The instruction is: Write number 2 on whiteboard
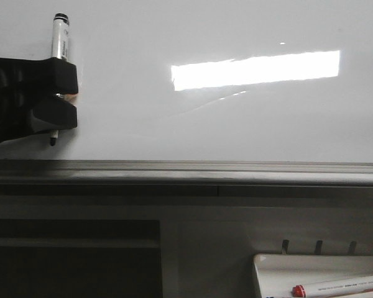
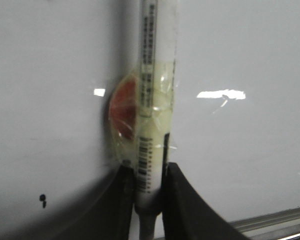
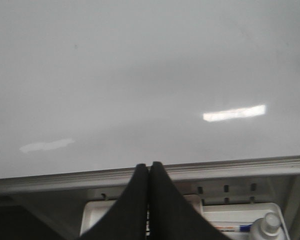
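Here we see the whiteboard (image 1: 193, 124) filling most of the front view, glossy and white, with a bright rectangular light patch (image 1: 255, 69) reflected on it and a grey metal edge rail (image 1: 186, 167) along its lower side. At the left of this view, the left gripper (image 1: 57, 94) has its black jaws pinching a marker (image 1: 60, 38), which stands nearly upright, its black end above the jaws and its dark tip (image 1: 53, 140) below them, at or just off the board surface; we cannot tell if it touches. In the left wrist view the same marker (image 2: 152, 100) is seen between the two jaws, wrapped with clear tape (image 2: 155, 115), and a round red piece (image 2: 124, 112) is fixed beside it under the tape. Near it on the board there is only a tiny black dot mark (image 2: 42, 200); no drawn line of the number 2 is visible on the board in any view. The right gripper (image 3: 149, 167) shows in its own wrist view with the jaws pressed together and nothing between them, in front of the rail. Below the board, at the lower right of the front view, a small white tray (image 1: 267, 273) holds a red-capped marker (image 1: 339, 286). In the right wrist view the tray (image 3: 95, 215) also carries a small bottle with a round cap (image 3: 269, 222).
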